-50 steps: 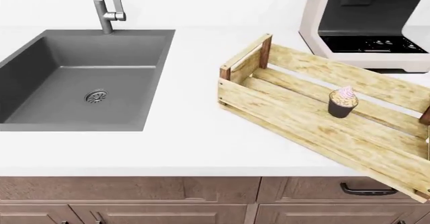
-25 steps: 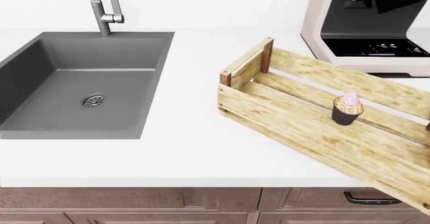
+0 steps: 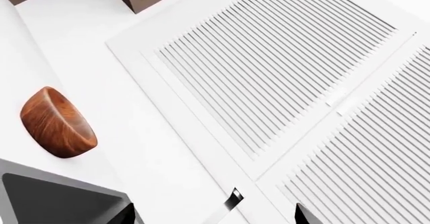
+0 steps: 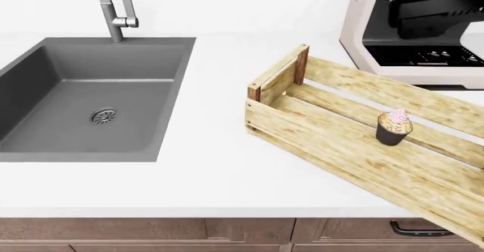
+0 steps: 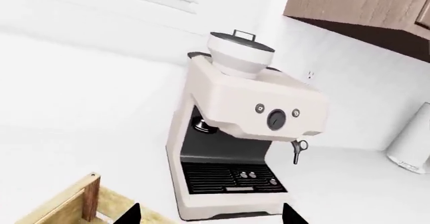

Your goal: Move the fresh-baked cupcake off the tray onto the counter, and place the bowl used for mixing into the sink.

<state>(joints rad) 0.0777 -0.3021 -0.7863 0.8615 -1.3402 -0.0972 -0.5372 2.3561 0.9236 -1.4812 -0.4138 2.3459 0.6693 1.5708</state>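
The cupcake (image 4: 394,127), with pink-and-cream frosting and a dark wrapper, stands upright inside the wooden slat tray (image 4: 318,141) on the right of the white counter (image 4: 219,173). The dark grey sink (image 4: 90,93) lies at the left. In the left wrist view, the reddish-brown bowl (image 3: 57,123) rests on the white counter beside a corner of the sink (image 3: 54,204); the head view does not show the bowl. My left gripper (image 3: 213,216) is open and holds nothing. My right gripper (image 5: 210,216) is open too, up in front of the espresso machine.
A cream espresso machine (image 5: 242,133) stands behind the tray, with a dark blocky shape (image 4: 434,5) in front of it in the head view. The steel faucet (image 4: 113,11) rises behind the sink. White louvred shutters (image 3: 282,73) fill the wall. Brown cabinets (image 4: 151,232) run below the counter.
The head view has shifted, so the sink, tray and cupcake sit slightly lower in the frame. A dark shape has come in at the top right in front of the espresso machine.
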